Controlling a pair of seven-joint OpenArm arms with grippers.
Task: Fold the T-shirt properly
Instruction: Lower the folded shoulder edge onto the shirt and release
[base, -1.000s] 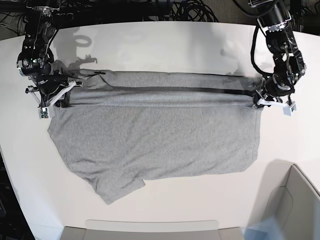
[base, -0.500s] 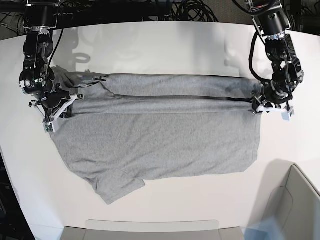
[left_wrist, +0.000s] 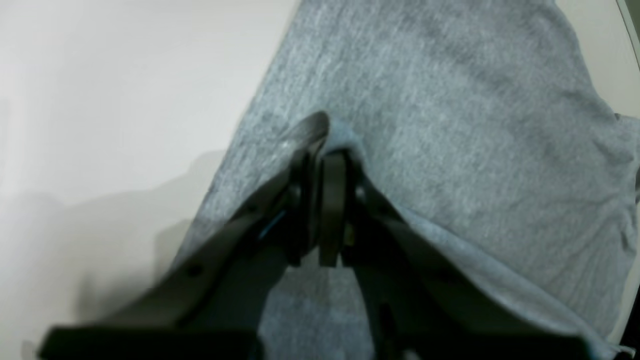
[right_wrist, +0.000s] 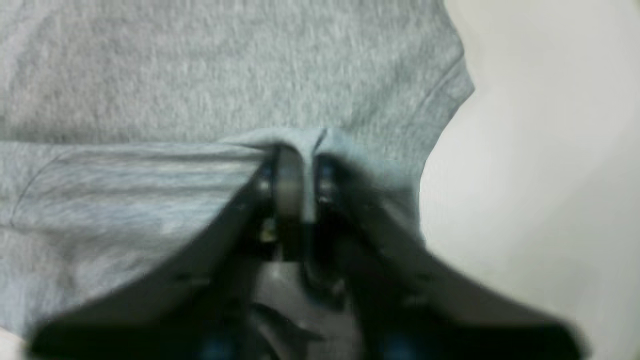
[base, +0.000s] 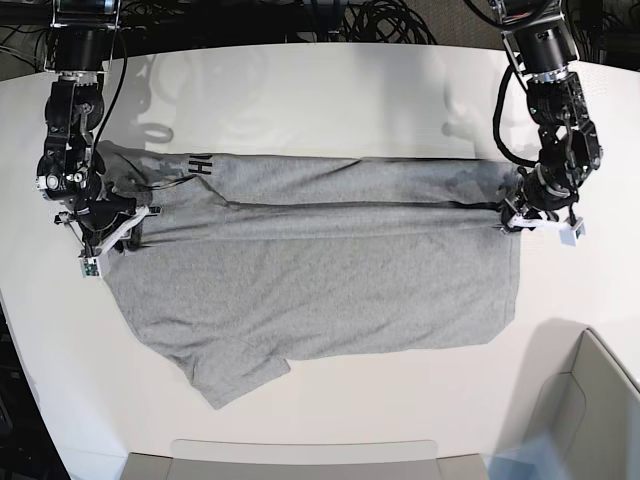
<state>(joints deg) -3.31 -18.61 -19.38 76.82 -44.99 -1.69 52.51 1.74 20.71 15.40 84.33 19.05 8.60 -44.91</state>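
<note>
The heather-grey T-shirt (base: 330, 290), soft, finely flecked cloth, lies on the smooth white worktop (base: 400, 400), one edge folded across in a long strip. Left gripper (left_wrist: 320, 160) and right gripper (right_wrist: 305, 155), dark and blurred, each seem to pinch a ridge of its fabric.

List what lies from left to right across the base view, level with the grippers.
Right gripper → T-shirt's folded-over edge → left gripper → bare table surface
</note>
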